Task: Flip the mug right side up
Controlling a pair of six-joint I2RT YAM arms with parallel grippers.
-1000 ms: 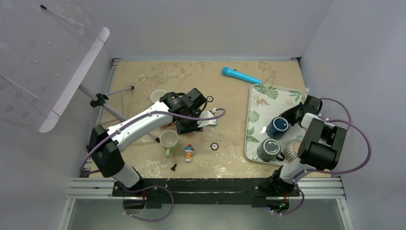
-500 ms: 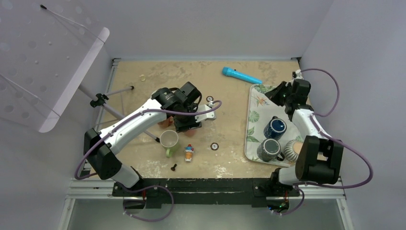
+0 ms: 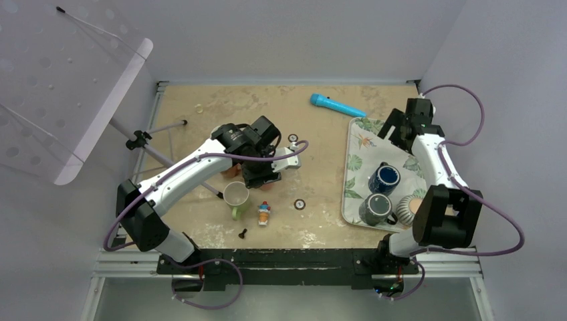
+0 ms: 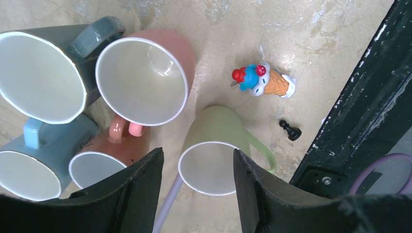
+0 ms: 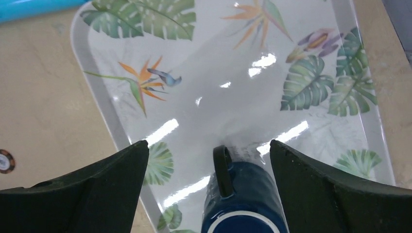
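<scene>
A dark blue mug (image 3: 386, 178) stands upside down on the leaf-patterned tray (image 3: 364, 144), and its handle shows in the right wrist view (image 5: 248, 194). My right gripper (image 3: 396, 130) hovers open over the tray's far part (image 5: 218, 73), behind the mug and clear of it; its jaws (image 5: 206, 145) are wide with nothing between them. My left gripper (image 3: 259, 175) is open above a cluster of upright mugs. A green mug (image 4: 214, 155) shows below the gap of the left gripper (image 4: 197, 155), untouched.
Pink (image 4: 141, 80), dark grey (image 4: 39, 73), light blue (image 4: 34, 160) and terracotta (image 4: 97, 165) mugs crowd the left arm. An ice-cream toy (image 4: 262, 81) and a black pawn (image 4: 290, 130) lie nearby. A grey mug (image 3: 376, 208) and a striped cup (image 3: 408, 210) share the tray. A blue cylinder (image 3: 337, 105) lies at the back.
My right gripper has opened and drawn back to the tray's far end. The left gripper has shifted slightly over the mug cluster.
</scene>
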